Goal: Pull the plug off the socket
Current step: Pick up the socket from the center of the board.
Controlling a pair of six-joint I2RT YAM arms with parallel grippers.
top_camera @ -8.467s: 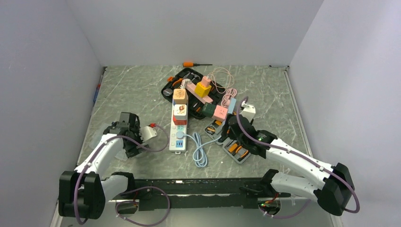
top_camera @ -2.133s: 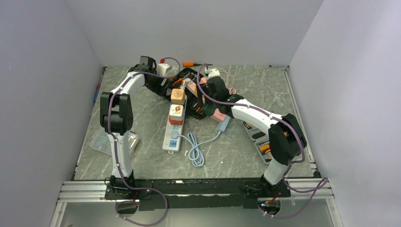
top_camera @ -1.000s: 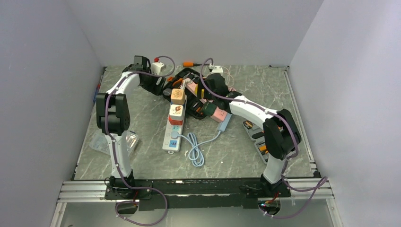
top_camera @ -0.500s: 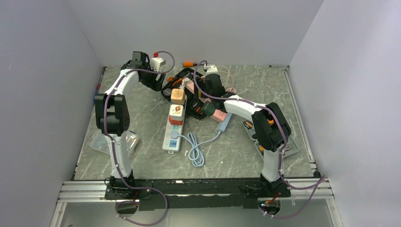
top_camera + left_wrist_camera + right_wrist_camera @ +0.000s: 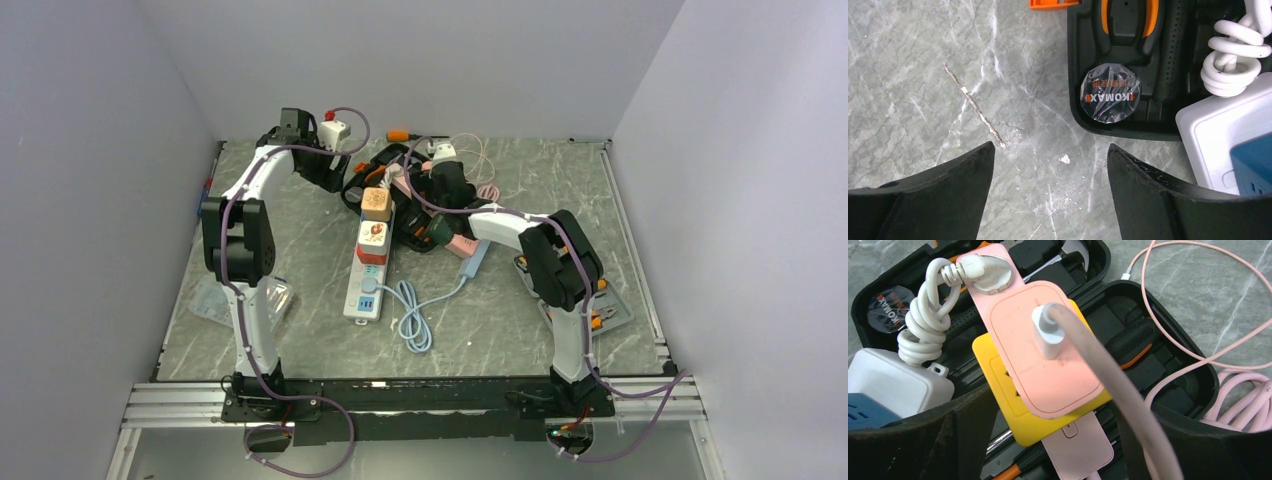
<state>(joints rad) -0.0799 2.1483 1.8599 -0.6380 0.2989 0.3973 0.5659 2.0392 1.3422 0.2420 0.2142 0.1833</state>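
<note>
A pink power strip (image 5: pixel 998 262) lies across the open black tool case (image 5: pixel 1168 385). A yellow adapter (image 5: pixel 998 390) is plugged into the strip. A pink adapter (image 5: pixel 1043 370) sits on top of it, with a white USB plug (image 5: pixel 1048 330) and a pink cable. A white round plug (image 5: pixel 990 275) sits at the strip's far end. My right gripper (image 5: pixel 1053 405) is open, one finger on each side of the yellow and pink stack; from above it (image 5: pixel 437 190) hides the stack. My left gripper (image 5: pixel 1050 150) is open over bare table beside the case (image 5: pixel 1118 127).
A white power strip (image 5: pixel 366 285) with a wooden plug (image 5: pixel 376 203) and a red-and-white plug (image 5: pixel 373 240) lies in front of the case. A blue cable (image 5: pixel 415 320) coils near it. An orange screwdriver (image 5: pixel 398 135) lies at the back. A tool tray (image 5: pixel 600 310) is at the right.
Both arms have reached from the near side to the back. Over the last second my right gripper settled over the pink strip's stack. The left gripper has barely moved in that second.
</note>
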